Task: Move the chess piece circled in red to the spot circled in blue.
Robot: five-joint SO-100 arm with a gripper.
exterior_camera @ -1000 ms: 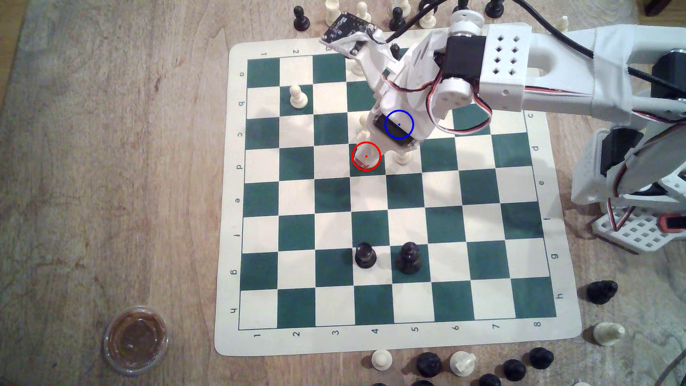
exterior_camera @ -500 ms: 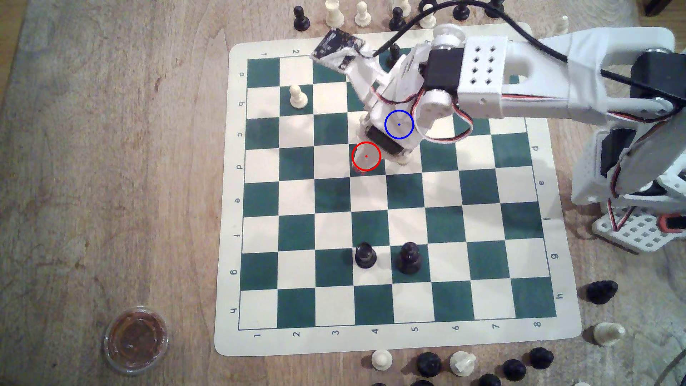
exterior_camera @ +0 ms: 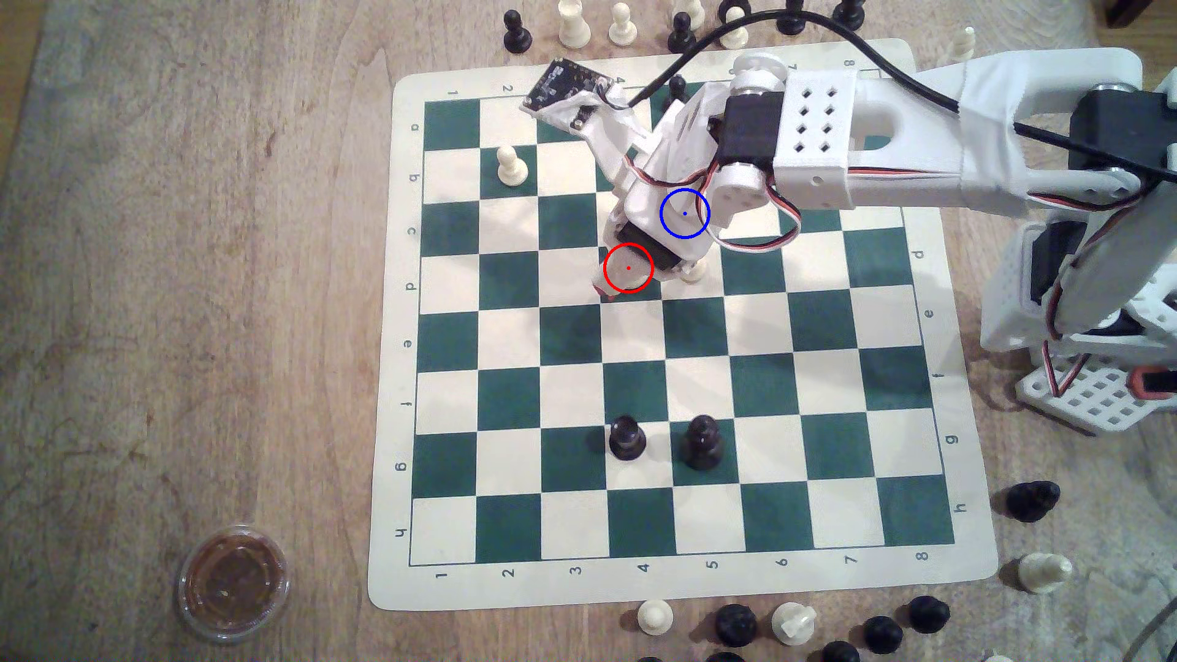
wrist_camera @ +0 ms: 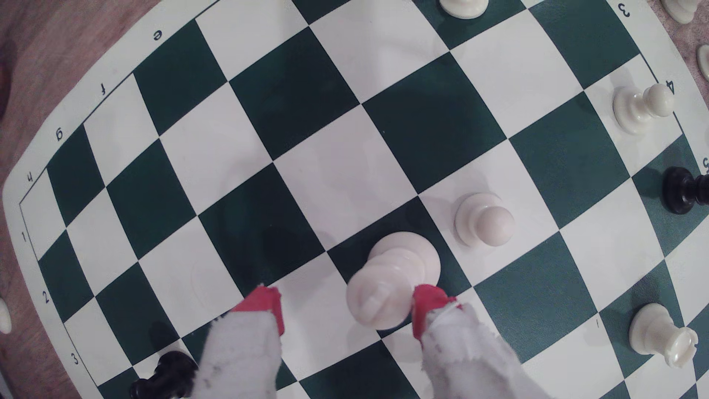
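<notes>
The chess piece circled in red [wrist_camera: 391, 284] is tall and cream-white, and it stands upright on a dark green square. My gripper [wrist_camera: 345, 307] is open around it, with red-tipped fingers [wrist_camera: 264, 307] on either side. One tip nearly touches the piece and the other stands well apart. In the exterior view my gripper [exterior_camera: 613, 288] hangs over the red ring and covers most of the piece. The blue ring [exterior_camera: 684, 213] is drawn over my wrist, one square diagonally away, and the arm hides its square.
A cream pawn [exterior_camera: 693, 272] stands close beside the gripper. Another cream pawn [exterior_camera: 509, 165] is toward the exterior view's left. Two black pieces [exterior_camera: 627, 438] [exterior_camera: 702, 442] stand nearer the board's bottom edge. Spare pieces lie off the board, and a lidded cup [exterior_camera: 232, 582] sits at bottom left.
The arm has swung toward the exterior view's left and down, so the gripper tip now sits over the red ring. The pieces have not moved.
</notes>
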